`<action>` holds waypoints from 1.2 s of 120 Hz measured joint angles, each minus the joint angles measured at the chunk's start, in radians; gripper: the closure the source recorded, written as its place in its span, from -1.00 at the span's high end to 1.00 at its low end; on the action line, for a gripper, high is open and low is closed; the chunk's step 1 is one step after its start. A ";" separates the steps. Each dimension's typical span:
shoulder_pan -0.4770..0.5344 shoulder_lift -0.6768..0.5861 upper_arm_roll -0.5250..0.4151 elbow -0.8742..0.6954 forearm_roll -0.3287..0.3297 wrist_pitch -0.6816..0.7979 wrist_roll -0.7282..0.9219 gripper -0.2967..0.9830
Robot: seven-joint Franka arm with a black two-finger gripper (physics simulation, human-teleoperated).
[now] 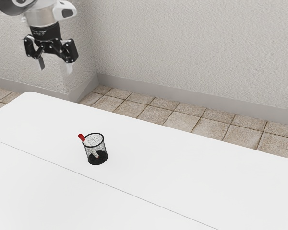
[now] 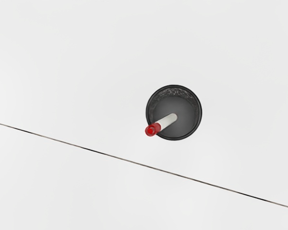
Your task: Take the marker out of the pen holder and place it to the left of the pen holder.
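High at the upper left of the exterior view, my gripper (image 1: 55, 67) hangs open, its two fingers well apart and nothing between them. Below it on the table stands the black mesh pen holder (image 1: 105, 147), upright. Inside leans a white marker with a red cap (image 1: 81, 137); the cap sticks out over the rim toward the exterior view's left. From above, the wrist view has the round pen holder (image 2: 198, 115) and the marker (image 2: 167, 123) slanting across its rim, red end up.
The white table (image 1: 182, 177) carries a thin dark seam line (image 2: 129, 161) that runs past the pen holder. Behind the table are a tiled floor (image 1: 177, 120) and a textured wall (image 1: 197, 48).
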 joint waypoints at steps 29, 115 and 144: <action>0.003 -0.041 -0.009 -0.077 -0.003 0.037 -0.032 0.54; 0.047 0.064 0.026 -0.567 -0.024 0.665 -0.073 0.54; 0.059 0.125 0.026 -0.567 -0.053 0.680 -0.011 0.53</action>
